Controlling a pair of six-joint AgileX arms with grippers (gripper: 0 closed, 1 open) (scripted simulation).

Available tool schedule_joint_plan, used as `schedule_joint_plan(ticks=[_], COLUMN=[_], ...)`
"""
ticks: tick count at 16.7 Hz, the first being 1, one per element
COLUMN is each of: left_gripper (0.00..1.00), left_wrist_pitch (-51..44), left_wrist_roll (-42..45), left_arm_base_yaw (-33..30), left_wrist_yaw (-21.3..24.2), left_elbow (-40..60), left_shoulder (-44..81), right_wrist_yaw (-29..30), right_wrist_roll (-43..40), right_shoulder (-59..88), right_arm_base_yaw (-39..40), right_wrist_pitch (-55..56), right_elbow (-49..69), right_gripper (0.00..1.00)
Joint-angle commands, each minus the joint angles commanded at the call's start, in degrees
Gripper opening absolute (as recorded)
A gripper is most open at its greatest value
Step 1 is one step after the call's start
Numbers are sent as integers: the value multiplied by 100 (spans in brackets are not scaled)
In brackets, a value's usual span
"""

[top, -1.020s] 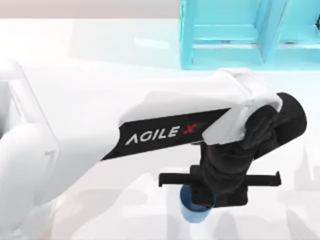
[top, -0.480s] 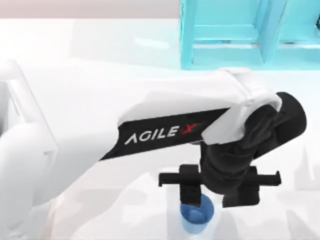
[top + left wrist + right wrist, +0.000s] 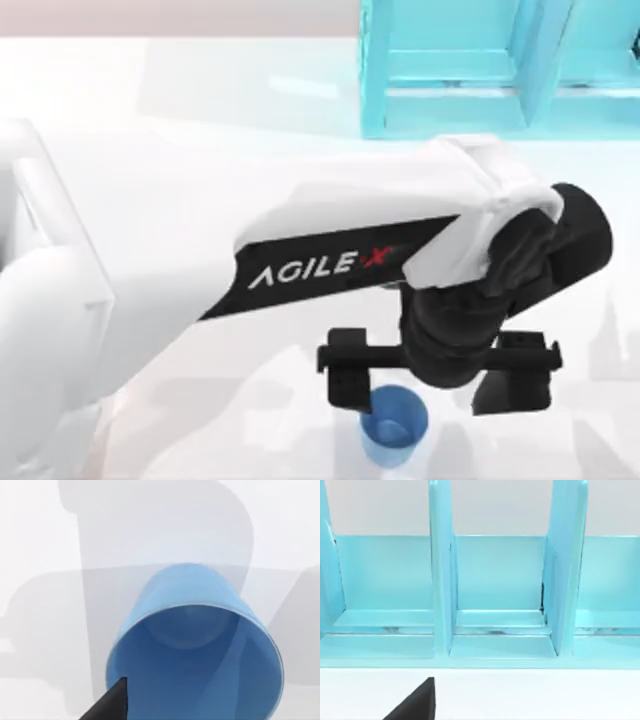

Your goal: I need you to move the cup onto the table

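The blue cup (image 3: 394, 428) stands upright on the white table (image 3: 200, 100), low in the top view, at about five o'clock from the middle. My left gripper (image 3: 438, 380) hangs right over it, at about one o'clock from the cup. Its two black fingers (image 3: 349, 381) are spread wide apart and hold nothing. One finger sits at the cup's rim at about ten o'clock; I cannot tell if it touches. The other is well off to three o'clock. In the left wrist view the cup (image 3: 195, 650) is seen from above, its mouth open.

I think the cup is set down and this is the letting-go step. Next, the left arm should lift straight up so a finger does not knock the cup over. The right arm is parked, facing the turquoise shelf (image 3: 495, 595).
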Motion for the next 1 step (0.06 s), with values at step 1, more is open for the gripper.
schedule_joint_plan(ticks=[1], left_gripper=[100], left_wrist_pitch=[0], left_wrist_roll=[0], left_arm_base_yaw=[0], left_wrist_yaw=[0], left_elbow=[0], left_shoulder=[0], right_wrist_yaw=[0], right_wrist_roll=[0], right_shoulder=[0], right_arm_base_yaw=[0], right_wrist_pitch=[0], right_elbow=[0], right_gripper=[100])
